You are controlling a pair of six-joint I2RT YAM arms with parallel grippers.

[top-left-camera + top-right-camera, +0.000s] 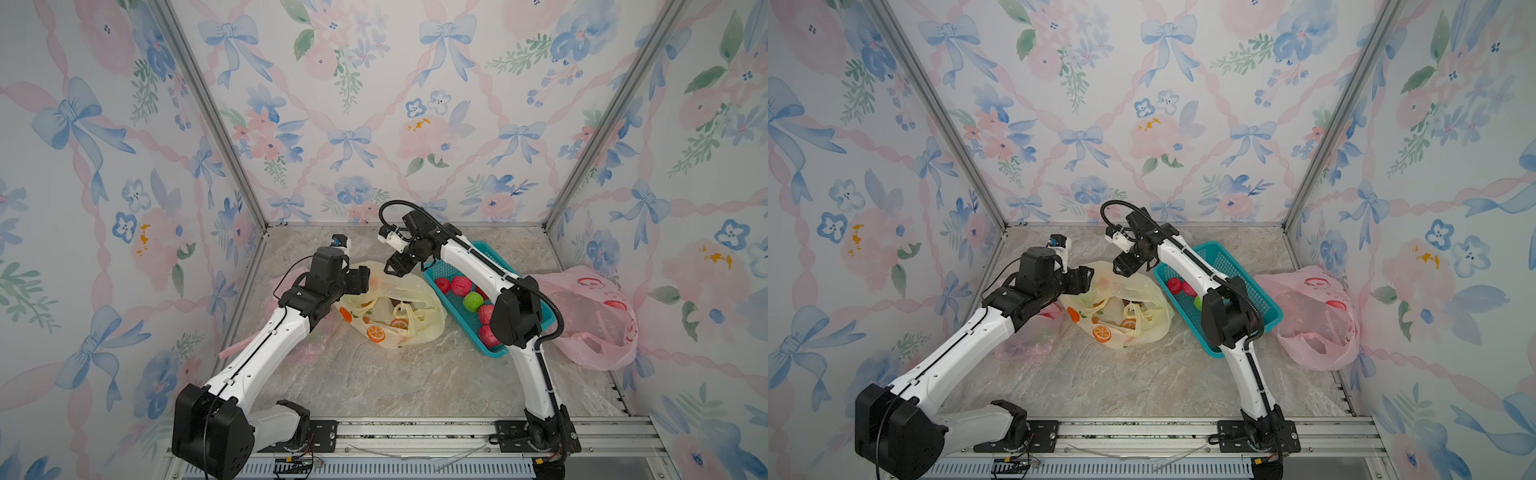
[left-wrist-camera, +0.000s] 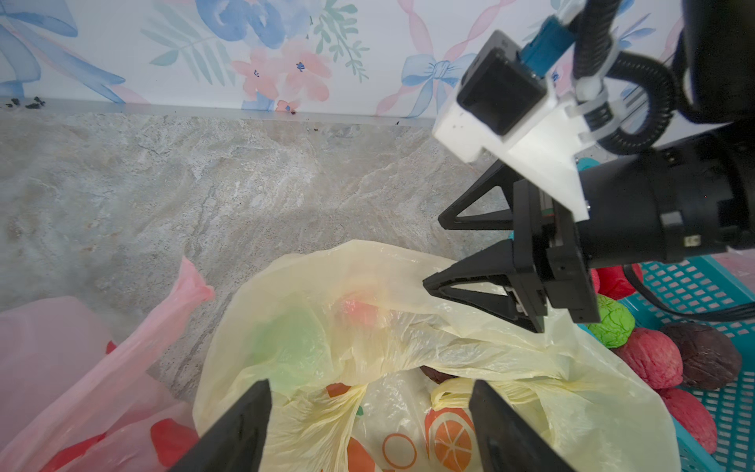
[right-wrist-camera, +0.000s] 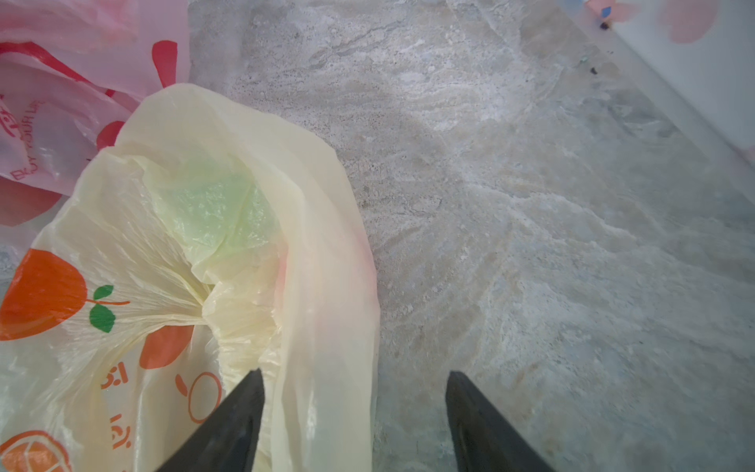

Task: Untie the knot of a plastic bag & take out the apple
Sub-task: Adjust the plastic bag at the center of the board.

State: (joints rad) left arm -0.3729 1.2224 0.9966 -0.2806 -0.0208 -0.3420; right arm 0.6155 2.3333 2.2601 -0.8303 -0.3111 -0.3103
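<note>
The yellow plastic bag (image 1: 390,307) with orange prints lies mid-table, in both top views. Its mouth gapes and a loose handle loop (image 2: 449,392) lies across it; I see no tied knot. Through the plastic show a green apple (image 2: 286,347) and a reddish one (image 2: 355,310). A dark fruit (image 2: 433,372) peeks out at the mouth. My left gripper (image 2: 369,384) hovers open over the bag's left side with nothing between its fingers. My right gripper (image 3: 354,372) is open at the bag's far right rim. A fold of the bag lies between its jaws, against one finger.
A teal basket (image 1: 492,354) with several red, green and dark fruits stands right of the bag, under the right arm. One pink bag (image 1: 590,316) lies at the right wall, another (image 1: 1034,336) under the left arm. Walls close in on three sides.
</note>
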